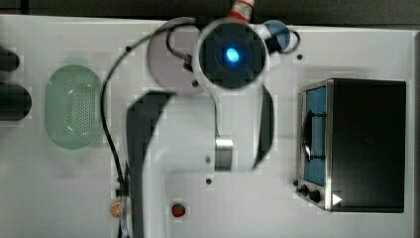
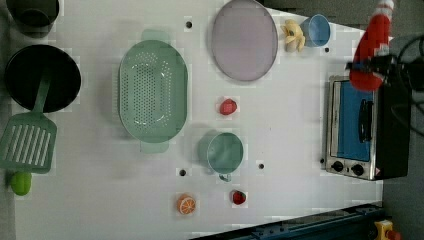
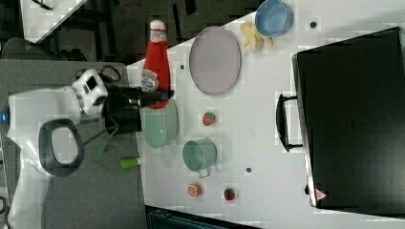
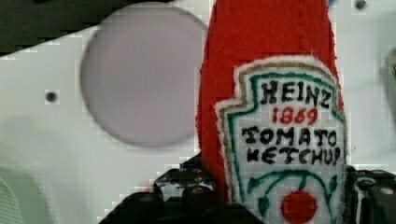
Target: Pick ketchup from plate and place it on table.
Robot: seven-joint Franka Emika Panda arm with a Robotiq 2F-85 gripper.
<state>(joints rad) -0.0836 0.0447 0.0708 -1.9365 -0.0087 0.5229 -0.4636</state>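
My gripper [image 3: 154, 98] is shut on the ketchup [image 3: 156, 62], a soft red bottle with a white label and a striped white cap. It holds the lower part of the bottle, which hangs in the air, off the plate. The bottle also appears high at the left view's right as the ketchup [image 2: 371, 47], and its label fills the wrist view [image 4: 280, 140]. The pale mauve plate [image 2: 243, 40] lies bare on the white table [image 2: 290, 100]; the wrist view has the plate [image 4: 140, 74] below and beside the bottle. In the top view the arm hides all but the ketchup cap [image 1: 241, 9].
A green perforated basket [image 2: 153, 91] and a green mug [image 2: 223, 152] stand mid-table. A toaster oven [image 2: 362, 130] sits at the left view's right. A blue cup [image 2: 316, 30] and a banana [image 2: 294, 36] lie by the plate. Two strawberries [image 2: 227, 106] and an orange slice [image 2: 186, 204] are scattered.
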